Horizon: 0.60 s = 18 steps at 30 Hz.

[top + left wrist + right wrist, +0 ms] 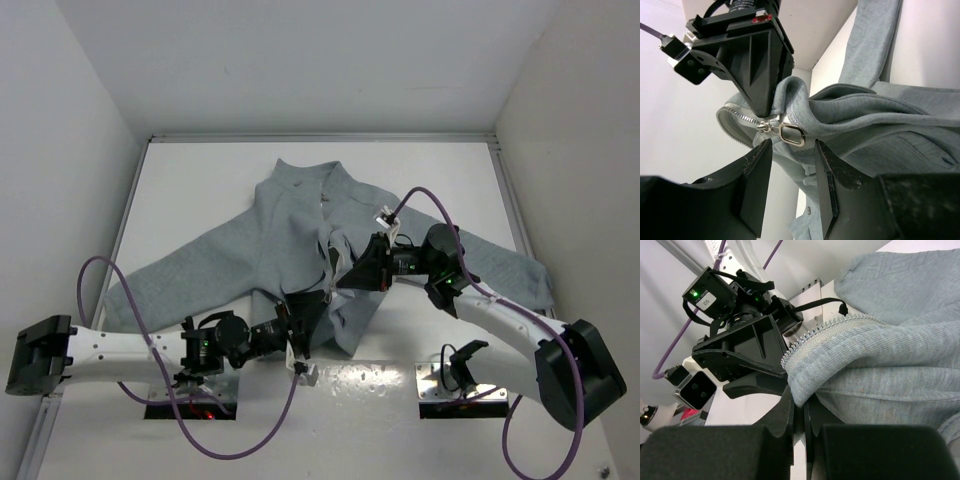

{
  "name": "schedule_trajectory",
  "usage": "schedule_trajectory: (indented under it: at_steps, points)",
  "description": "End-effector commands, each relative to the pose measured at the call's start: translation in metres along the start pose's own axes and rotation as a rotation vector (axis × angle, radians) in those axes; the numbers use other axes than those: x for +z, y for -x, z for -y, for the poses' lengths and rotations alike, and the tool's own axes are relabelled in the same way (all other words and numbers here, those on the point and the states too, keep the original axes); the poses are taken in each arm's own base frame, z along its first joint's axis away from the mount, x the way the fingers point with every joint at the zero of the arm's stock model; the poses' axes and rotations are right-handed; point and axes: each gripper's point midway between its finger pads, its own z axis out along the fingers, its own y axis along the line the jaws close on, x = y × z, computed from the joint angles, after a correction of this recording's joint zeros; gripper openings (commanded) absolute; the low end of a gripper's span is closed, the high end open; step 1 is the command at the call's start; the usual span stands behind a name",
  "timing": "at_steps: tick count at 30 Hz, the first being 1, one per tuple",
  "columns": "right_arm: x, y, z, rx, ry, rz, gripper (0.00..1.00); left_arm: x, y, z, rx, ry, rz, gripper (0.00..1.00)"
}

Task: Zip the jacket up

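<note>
The left gripper [792, 146] stands open with a moderate gap between its black fingers [757, 170]. Just past the fingertips sits the metal zipper slider [767, 127] with its ring pull [791, 135], and neither finger is touching it. The right gripper [799, 402] is closed to a thin slit, pinching a fold of the jacket [290, 230] at its front edge, right beside the pale zipper teeth [805, 342]. In the left wrist view this gripper comes down from above onto the bunched grey fleece next to the slider, so the two grippers are close together.

From above, both meet at the lower part of the jacket's front opening, near the hem. The jacket lies spread across the white tabletop [200, 180], with its collar at the far side and its hem near the arms. One sleeve [170, 275] reaches left and the other [510, 265] reaches right. White walls [80, 120] enclose the tabletop on the left, right and far sides.
</note>
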Motion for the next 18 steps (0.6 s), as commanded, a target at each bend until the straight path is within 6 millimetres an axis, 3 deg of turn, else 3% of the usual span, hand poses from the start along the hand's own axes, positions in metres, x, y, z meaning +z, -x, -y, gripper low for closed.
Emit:
schedule_trajectory:
  at_steps: [1, 9, 18]
  points:
    - [0.0042, 0.0154, -0.0122, -0.085, 0.045, 0.034, 0.00, 0.0035, 0.0148, -0.0227, -0.004, 0.079, 0.049, 0.45]
    - [0.0058, 0.0143, -0.0151, -0.090, 0.056, 0.031, 0.00, 0.0060, 0.0182, -0.0225, 0.027, 0.077, 0.066, 0.45]
    - [0.0055, 0.0121, -0.0138, -0.088, 0.053, 0.029, 0.00, 0.0063, 0.0183, -0.0185, 0.047, 0.068, 0.072, 0.37]
